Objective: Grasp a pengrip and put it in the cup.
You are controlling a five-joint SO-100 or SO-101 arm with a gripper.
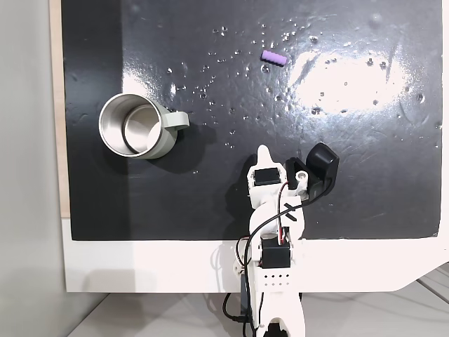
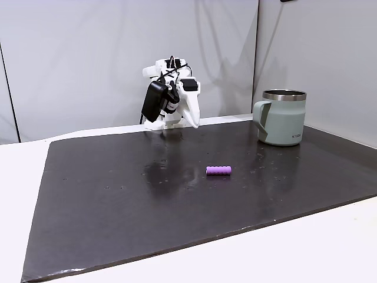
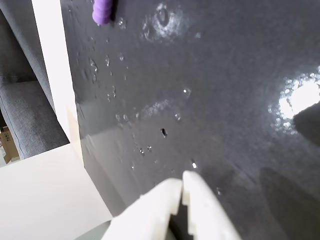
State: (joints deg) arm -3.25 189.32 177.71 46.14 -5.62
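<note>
The pengrip [image 1: 272,57] is a small purple tube lying on its side on the black mat, in both fixed views [image 2: 218,170]; the wrist view catches its end [image 3: 102,12] at the top edge. The cup [image 1: 165,137] stands upright and apart from it, grey-green with a steel inside and a side handle [image 2: 284,124]. My gripper [image 1: 263,151] is folded back near the arm's base [image 2: 192,122], far from both. Its white fingertips [image 3: 182,182] meet with nothing between them.
A glossy black mat [image 1: 210,203] with small water specks and glare covers the white table [image 1: 140,267]. Its edge runs along the left of the wrist view, with a grey sofa [image 3: 30,110] beyond. A grey wall [image 2: 88,59] stands behind the arm.
</note>
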